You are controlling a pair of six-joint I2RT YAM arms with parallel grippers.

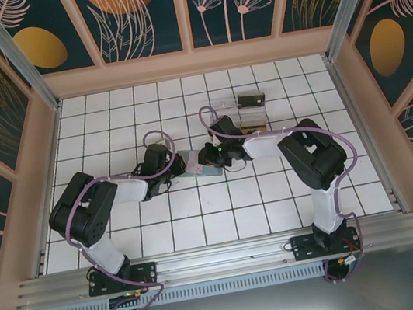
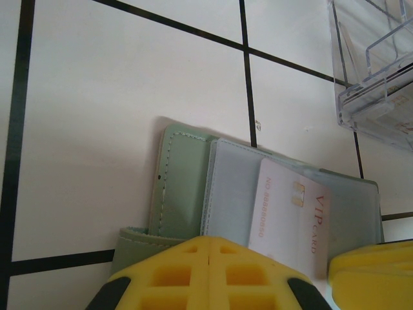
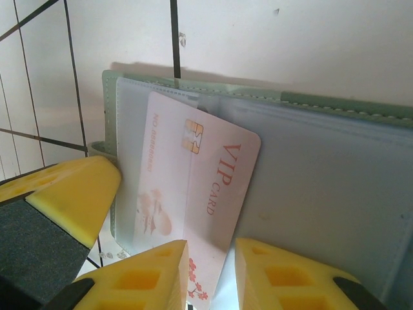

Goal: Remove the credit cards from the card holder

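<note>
Card holder [image 2: 184, 187] open, flat on tiles [image 2: 97, 97] mid-table. Left gripper [image 2: 210, 255] nearly shut, seemingly gripping holder's edge. Right gripper [image 3: 211, 274] narrowly open, VIP card [image 3: 193, 187] end between jaws. We close squarely, then draw card straight along sleeve [image 3: 322, 181].

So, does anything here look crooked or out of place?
Yes: the VIP card sits askew, slanted against the straight edges of the card holder and sticking partly out of its clear sleeve. The right gripper has its open jaws on either side of the card's lower end.
</note>
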